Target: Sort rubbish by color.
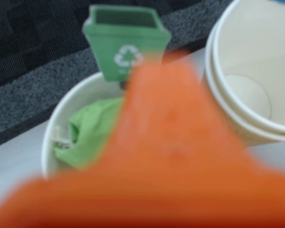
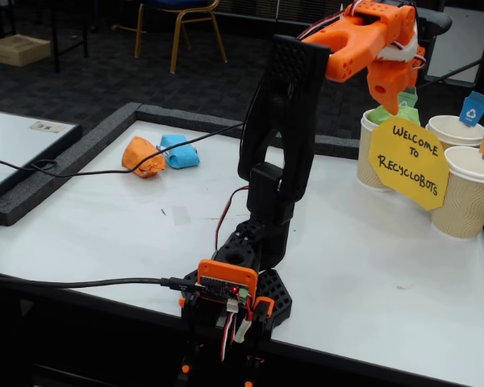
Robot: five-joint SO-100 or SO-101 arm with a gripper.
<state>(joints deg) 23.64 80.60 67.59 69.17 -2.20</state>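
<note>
Blurred orange claw nearest, grip state unclear; green wad in cup; sign reads "WELCOME TO RECYCLOBOTS".

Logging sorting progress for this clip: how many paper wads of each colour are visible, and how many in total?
Orange wad: 1, on the table.
Blue wad: 1, on the table, touching the orange one.
Green wad: 1, inside the cup with the green bin tag.
Total: 3 wads.
</note>
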